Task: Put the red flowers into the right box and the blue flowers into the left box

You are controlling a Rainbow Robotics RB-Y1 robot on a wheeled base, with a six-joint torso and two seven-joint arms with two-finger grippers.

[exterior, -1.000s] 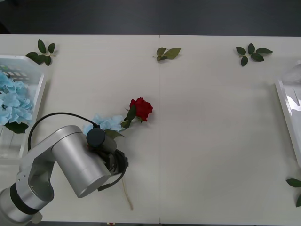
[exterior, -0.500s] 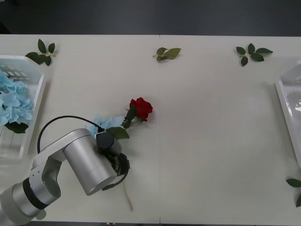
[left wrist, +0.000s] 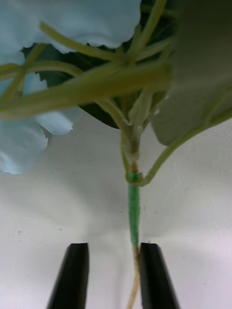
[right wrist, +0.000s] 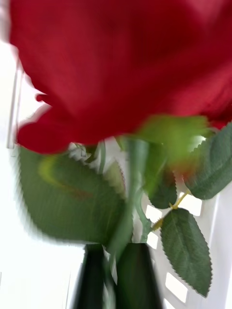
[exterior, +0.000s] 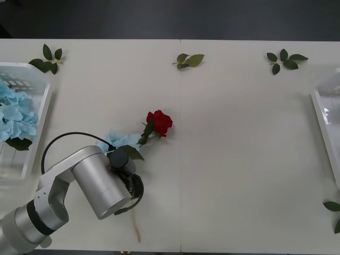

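Left gripper [left wrist: 108, 275]: hanging low over the white table [exterior: 239, 159] near its front edge, left of centre; black fingers [left wrist: 73, 275] standing slightly apart around a thin stem, which is lying against one finger; not visibly pinched.
Pale blue hydrangea cluster with broad green leaves [exterior: 121, 141]: lying on the table just ahead of the left arm, its long stem [exterior: 136, 226] trailing back toward the front edge.
Small deep-red rose on a green stem [exterior: 159, 122]: lying beside the blue head, toward the table's middle.
Right gripper [right wrist: 118, 277]: black fingers opening around the stem of another red rose [right wrist: 121, 63], over a white slotted tray wall.
White plastic tray, left edge [exterior: 40, 114]: holding blue clusters [exterior: 13, 114].
White tray, right edge [exterior: 324, 119]: partly in sight.
Loose leaf sprigs [exterior: 189, 60]: lying along the back edge.
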